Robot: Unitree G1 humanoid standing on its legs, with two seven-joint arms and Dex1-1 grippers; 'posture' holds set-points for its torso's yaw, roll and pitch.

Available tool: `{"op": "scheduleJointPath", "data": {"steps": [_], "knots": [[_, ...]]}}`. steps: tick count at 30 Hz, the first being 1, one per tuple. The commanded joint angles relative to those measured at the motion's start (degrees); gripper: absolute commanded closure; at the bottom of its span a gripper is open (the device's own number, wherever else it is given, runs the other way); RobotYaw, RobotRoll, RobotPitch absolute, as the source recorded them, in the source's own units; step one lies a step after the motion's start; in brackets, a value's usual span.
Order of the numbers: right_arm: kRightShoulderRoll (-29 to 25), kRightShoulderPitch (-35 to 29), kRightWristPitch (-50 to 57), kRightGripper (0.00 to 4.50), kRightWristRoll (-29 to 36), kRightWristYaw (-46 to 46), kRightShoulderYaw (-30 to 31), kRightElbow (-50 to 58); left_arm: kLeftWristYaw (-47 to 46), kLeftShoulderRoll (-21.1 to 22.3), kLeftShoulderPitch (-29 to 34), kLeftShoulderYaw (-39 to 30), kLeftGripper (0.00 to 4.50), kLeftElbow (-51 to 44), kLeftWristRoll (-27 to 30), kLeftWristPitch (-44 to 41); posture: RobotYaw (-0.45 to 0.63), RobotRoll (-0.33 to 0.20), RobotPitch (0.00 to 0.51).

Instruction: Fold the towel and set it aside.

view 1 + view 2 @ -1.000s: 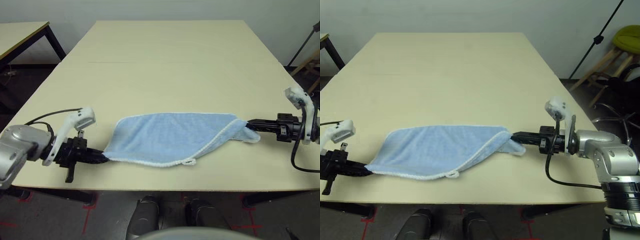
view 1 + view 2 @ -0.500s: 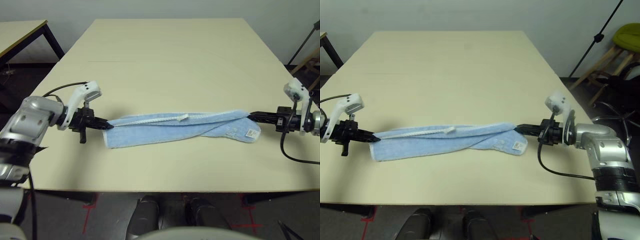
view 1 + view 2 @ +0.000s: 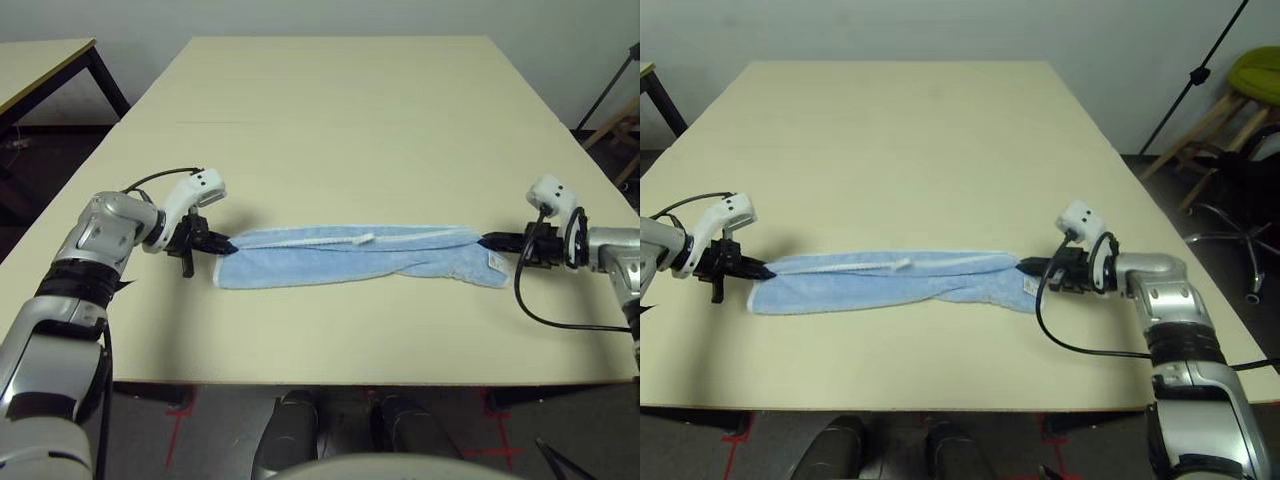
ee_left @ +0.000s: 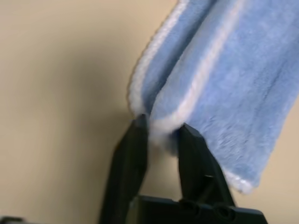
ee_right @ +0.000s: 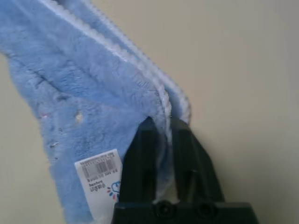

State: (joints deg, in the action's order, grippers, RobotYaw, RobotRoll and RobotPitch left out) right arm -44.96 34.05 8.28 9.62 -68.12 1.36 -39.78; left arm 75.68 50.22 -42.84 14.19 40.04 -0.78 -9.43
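Note:
The light blue towel (image 3: 350,257) lies on the table as a long narrow folded strip, its white edging and loop (image 3: 366,238) along the far side. A white label (image 5: 100,170) shows near its right end. My left gripper (image 3: 225,245) is at the strip's left end. In the left wrist view its fingers (image 4: 135,144) stand parted, with the bunched white corner lying between them. At the right end my right gripper (image 3: 487,241) has its fingers (image 5: 145,140) close together on the doubled edge.
The pale table (image 3: 340,120) stretches far behind the towel. A second table (image 3: 40,60) stands at the back left. A tripod stand (image 3: 1200,70) and a green-seated stool (image 3: 1255,75) are off the right side.
The towel, spread wide a second ago, has been folded over into a narrow strip and laid down farther from the front edge. Both grippers have moved inward, and the left fingers have parted.

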Motion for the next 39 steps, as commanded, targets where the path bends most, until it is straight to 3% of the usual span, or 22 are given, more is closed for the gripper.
{"op": "scheduleJointPath", "data": {"steps": [1, 6, 8, 14, 18, 22, 28, 34, 39], "knots": [[0.78, 1.78, -4.30, 2.72, -1.42, 1.16, -0.55, -3.58, -1.11, -0.04, -1.05, -0.59, 1.94, 1.80, -1.75, 1.57, 0.11, 0.000, 0.068], [0.01, 3.85, -4.27, 0.83, -0.54, -0.72, -1.28, -4.45, -0.23, 0.78, -1.72, -1.41, 0.16, 1.05, -1.54, 0.30, 0.11, 0.000, 0.065], [-1.01, 4.57, -2.65, 0.08, 0.41, -1.97, -2.11, -3.47, -0.04, 1.53, -2.03, -2.31, 0.00, -0.14, -1.08, -0.34, 0.11, 0.000, 0.065], [-3.03, 4.80, 7.57, 0.03, 6.46, -2.71, -6.85, 6.26, -1.04, 1.73, -2.15, -7.78, 0.00, -7.52, 3.42, -8.77, 0.12, 0.000, 0.081], [-0.03, 0.85, 18.24, 0.03, 12.72, 3.07, -10.52, 20.85, -3.12, -1.48, 1.26, -11.91, 0.00, -18.53, 9.73, -19.93, 0.12, 0.000, 0.083], [4.74, -4.27, 24.16, 0.03, 16.42, 11.24, -13.25, 33.42, -10.23, -6.22, 3.49, -16.56, 0.00, -25.65, 14.09, -26.07, 0.10, 0.000, 0.126], [10.46, -11.20, 24.74, 0.03, 17.78, 20.66, -15.41, 42.20, -19.43, -12.14, 8.73, -20.99, 0.00, -34.58, 18.63, -29.77, 0.09, 0.000, 0.150], [14.73, -17.27, 22.75, 0.03, 17.74, 26.08, -16.08, 47.06, -30.42, -19.35, 15.73, -26.25, 0.00, -43.29, 23.42, -34.29, 0.08, 0.000, 0.111], [18.16, -19.00, 23.40, 0.03, 19.05, 29.51, -15.52, 49.52, -35.79, -22.59, 18.91, -26.93, 0.00, -47.49, 25.96, -36.06, 0.09, 0.000, 0.129]]}}
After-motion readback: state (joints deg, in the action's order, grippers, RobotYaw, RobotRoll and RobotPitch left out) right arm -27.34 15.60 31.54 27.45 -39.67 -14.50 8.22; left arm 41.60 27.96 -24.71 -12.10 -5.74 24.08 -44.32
